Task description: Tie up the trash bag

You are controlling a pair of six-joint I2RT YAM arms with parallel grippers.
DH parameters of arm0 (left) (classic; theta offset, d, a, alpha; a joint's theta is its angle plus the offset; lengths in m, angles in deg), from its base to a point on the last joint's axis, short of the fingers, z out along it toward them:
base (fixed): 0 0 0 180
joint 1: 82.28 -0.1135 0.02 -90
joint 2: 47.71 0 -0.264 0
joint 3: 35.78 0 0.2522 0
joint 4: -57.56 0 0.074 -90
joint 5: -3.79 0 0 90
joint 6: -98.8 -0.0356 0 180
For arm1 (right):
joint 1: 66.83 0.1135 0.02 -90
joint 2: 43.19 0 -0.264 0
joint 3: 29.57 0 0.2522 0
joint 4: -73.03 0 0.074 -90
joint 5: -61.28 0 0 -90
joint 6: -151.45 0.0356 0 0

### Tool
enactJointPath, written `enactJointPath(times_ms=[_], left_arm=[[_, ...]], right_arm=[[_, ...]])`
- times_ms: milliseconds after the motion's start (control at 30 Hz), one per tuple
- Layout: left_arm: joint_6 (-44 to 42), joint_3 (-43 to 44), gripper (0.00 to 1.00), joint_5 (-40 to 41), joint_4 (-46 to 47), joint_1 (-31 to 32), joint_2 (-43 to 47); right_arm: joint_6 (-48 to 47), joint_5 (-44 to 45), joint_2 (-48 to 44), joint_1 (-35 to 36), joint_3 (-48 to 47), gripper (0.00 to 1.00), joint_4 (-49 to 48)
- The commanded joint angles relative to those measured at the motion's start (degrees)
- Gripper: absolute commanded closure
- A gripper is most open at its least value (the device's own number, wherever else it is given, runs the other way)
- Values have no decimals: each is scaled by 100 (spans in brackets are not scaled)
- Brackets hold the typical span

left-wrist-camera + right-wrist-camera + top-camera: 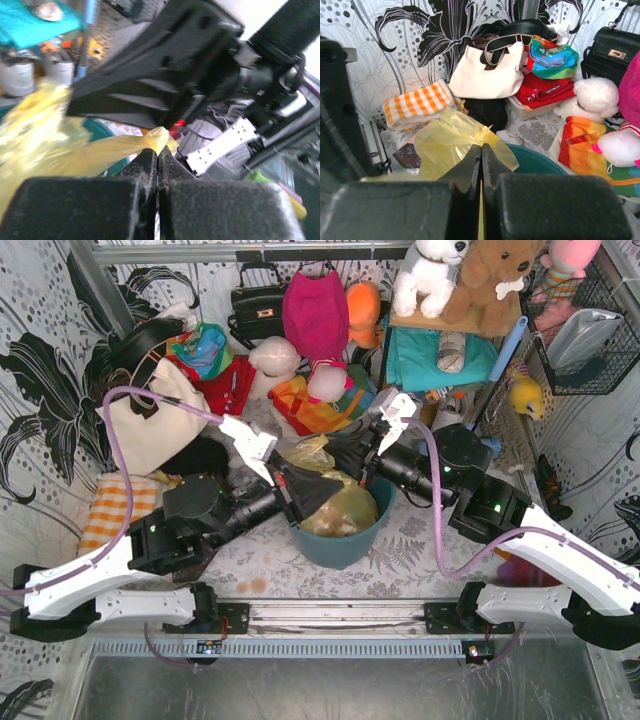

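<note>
Item: trash bag (345, 508), yellow, in teal bin (345, 548), tabletop (415, 540) centre.
L hand (157, 151), at bag's 9 o'clock: clenched on twisted bag tail.
R hand (481, 150), at 1 o'clock: clenched on opposite flap.
Step, prob.: tails gathered, no knot yet.
Next: cross tails w/o tearing film.

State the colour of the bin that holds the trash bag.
Teal; the bin shows best in the top external view, under the trash bag.
</note>
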Motion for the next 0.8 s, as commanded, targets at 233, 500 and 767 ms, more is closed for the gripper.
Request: enactJointPath(times_ms=[233, 500, 767], left_arm=[[-977, 447, 89, -956, 867, 29, -51], [-1310, 781, 100, -735, 405, 28, -281], [-1330, 528, 71, -181, 284, 29, -55]], right_arm=[[-49, -14, 381, -15, -403, 95, -1103], [-45, -16, 527, -12, -749, 100, -798], [248, -47, 270, -19, -504, 98, -714]])
